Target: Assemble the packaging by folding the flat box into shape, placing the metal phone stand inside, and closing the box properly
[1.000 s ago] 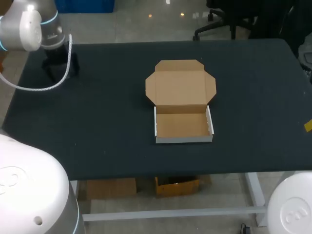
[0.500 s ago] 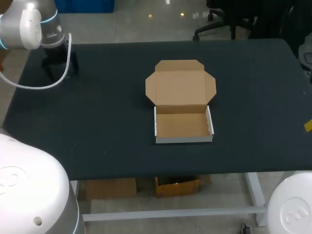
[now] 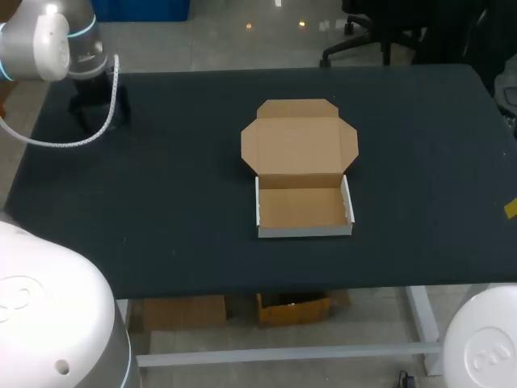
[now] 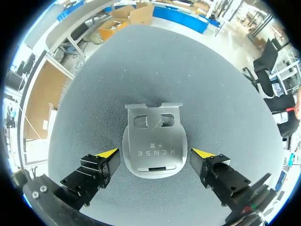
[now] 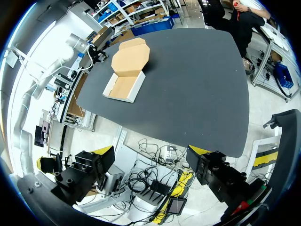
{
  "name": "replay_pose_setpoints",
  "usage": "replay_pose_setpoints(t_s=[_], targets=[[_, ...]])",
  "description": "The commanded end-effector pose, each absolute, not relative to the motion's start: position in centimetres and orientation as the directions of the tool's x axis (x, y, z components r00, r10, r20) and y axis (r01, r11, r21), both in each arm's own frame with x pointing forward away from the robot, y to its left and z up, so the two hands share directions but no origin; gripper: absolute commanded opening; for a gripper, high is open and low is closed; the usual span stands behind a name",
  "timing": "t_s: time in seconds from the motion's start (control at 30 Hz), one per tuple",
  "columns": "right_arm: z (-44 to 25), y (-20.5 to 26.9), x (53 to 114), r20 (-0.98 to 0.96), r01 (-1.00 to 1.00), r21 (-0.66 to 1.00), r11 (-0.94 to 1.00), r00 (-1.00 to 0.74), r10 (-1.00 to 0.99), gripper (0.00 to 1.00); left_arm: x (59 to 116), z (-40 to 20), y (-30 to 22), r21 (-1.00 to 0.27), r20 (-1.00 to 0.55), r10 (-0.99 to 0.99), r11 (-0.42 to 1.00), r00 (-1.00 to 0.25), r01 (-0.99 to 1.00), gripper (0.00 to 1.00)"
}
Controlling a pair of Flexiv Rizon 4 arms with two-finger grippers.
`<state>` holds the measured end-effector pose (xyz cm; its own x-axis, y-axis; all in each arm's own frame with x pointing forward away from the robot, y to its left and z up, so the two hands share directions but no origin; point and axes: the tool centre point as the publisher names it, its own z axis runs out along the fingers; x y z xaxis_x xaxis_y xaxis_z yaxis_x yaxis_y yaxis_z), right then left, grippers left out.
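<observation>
The metal phone stand (image 4: 154,150) bears a short engraved mark, seemingly a logo.

box (image 3: 300,206) open mid-table, left arm (image 3: 56,44) at far-left corner
tray walls up, white outside, brown inside; lid stands up, leaning back, on the tray's far side, flaps spread. arm is well apart from the box.

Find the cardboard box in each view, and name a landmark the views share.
Head view: cardboard box in the middle of the dark table, lid open.
Left wrist view: not in it.
Right wrist view: far ahead of the right gripper.
Shared landmark: the dark table.
</observation>
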<state>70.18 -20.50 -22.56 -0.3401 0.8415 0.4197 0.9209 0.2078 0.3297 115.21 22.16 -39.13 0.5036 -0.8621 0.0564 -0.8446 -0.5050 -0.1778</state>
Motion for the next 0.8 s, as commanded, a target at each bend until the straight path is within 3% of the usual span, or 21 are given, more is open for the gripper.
replay_pose_setpoints(t_s=[0.03,0.8], targets=[[-22.37,-20.52,69.99,0.42,0.921,0.33,0.208,-0.34,0.841,1.0,115.49,-39.18,22.19,-0.173,0.052,-0.862,-0.505,0.504,-0.846,1.0],[-22.37,-20.52,69.99,0.42,0.921,0.33,0.208,-0.34,0.841,1.0,115.91,-39.18,22.18,-0.186,0.045,-0.861,-0.506,0.507,-0.842,1.0]])
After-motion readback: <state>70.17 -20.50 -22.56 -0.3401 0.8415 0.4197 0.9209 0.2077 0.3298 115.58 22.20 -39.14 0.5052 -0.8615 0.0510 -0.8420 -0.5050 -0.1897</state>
